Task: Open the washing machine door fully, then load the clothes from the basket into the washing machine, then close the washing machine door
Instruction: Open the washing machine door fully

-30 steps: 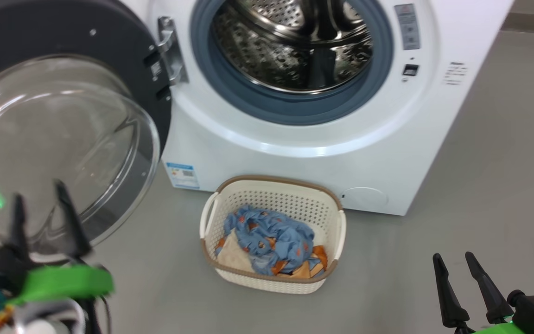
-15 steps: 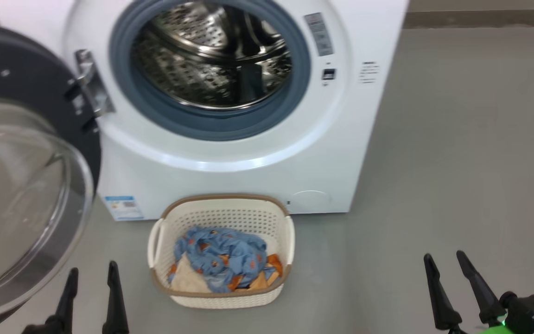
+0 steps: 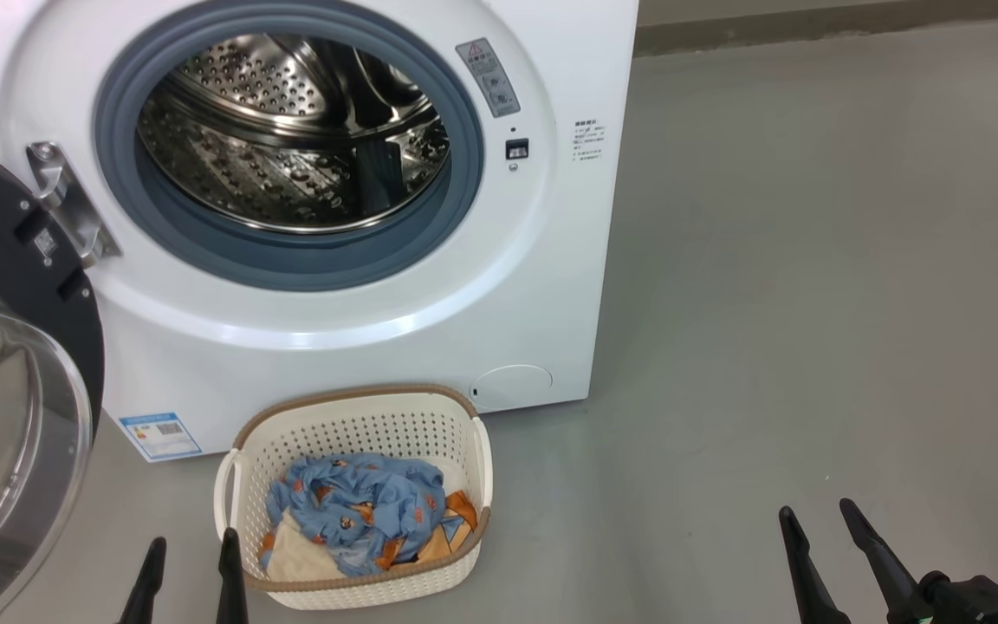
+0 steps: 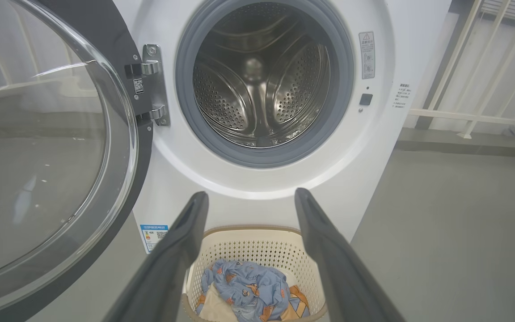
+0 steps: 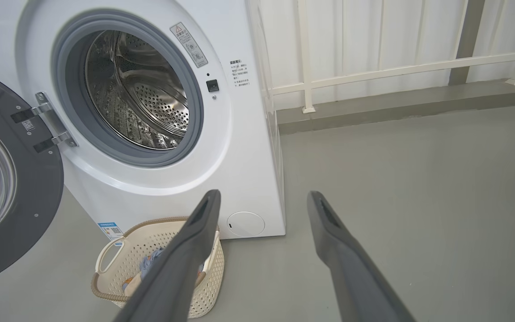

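Imo the door [image 4: 47, 147] looks swung wide to the left, so the step now is grabbing the clothes [image 3: 360, 511], bunched in the basket [image 3: 360, 423] on the floor [image 3: 811, 303] just in front of the washer [image 3: 360, 347]. The left gripper [image 3: 193, 539] hangs just beside the basket's near-left corner and the right gripper [image 3: 816, 510] is well off to the right, both empty w/ jaws spread. I'd drop the left onto the middle of the blue pile and pinch deep, clear of the rim; right side's all bare floor, but mind the door glass and the rubber lip [image 3: 291, 269] when lifting.
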Available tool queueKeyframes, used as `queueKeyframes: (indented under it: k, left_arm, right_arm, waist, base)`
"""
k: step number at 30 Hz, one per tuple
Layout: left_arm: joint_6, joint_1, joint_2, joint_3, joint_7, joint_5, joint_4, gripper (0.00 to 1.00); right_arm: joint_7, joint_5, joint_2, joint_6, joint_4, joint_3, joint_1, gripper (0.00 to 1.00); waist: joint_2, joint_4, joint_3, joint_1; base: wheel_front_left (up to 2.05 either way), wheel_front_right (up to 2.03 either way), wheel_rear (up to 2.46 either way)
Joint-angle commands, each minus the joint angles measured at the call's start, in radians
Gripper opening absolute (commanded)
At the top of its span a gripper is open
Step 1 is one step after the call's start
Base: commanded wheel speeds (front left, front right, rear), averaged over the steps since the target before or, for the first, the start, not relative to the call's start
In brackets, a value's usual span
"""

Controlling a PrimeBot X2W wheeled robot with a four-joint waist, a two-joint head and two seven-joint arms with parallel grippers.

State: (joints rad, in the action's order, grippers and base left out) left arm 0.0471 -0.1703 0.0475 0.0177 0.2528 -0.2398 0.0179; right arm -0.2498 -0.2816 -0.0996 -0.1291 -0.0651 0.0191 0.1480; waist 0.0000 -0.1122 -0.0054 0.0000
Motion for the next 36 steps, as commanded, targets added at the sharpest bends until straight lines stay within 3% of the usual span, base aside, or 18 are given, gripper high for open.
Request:
queueKeyframes:
  k: [1, 36]
  left_arm:
    - [-0.005, 0.01, 0.003, -0.032, 0.009, 0.001, -0.018, 1.0]
    - [-0.005, 0.005, 0.003, -0.029, 0.009, -0.025, 0.0, 1.0]
  right_arm:
    - [-0.012, 0.011, -0.011, -0.002, 0.026, 0.021, -0.012, 1.0]
    - [-0.012, 0.024, -0.013, -0.002, 0.03, 0.006, -0.012, 1.0]
  waist:
    - [0.0, -0.003, -0.006, 0.0]
    - [0.0, 0.036, -0.026, 0.0]
  base:
    - [0.0, 0.0, 0.0]
    - [0.0, 0.0, 0.0]
